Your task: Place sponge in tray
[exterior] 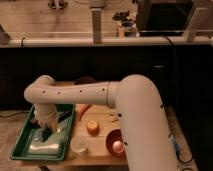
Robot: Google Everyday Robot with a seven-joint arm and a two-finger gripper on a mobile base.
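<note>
Wooden desk (97, 148) before a dark counter front: 1 green tray (22, 137) at its left end, 1 pale cup (79, 144), 1 round orange fruit (92, 126), 1 orange bowl (111, 137). White arm reaches left, its tool (45, 129) lowered inside the tray; clenched or released cannot be told. Sponge (45, 135), dark teal, lies at the tool's tip over the tray floor.

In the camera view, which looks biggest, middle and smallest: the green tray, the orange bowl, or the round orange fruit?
1. Tray, biggest.
2. Bowl, middle.
3. Fruit, smallest.
The gripper hangs over the tray.
</note>
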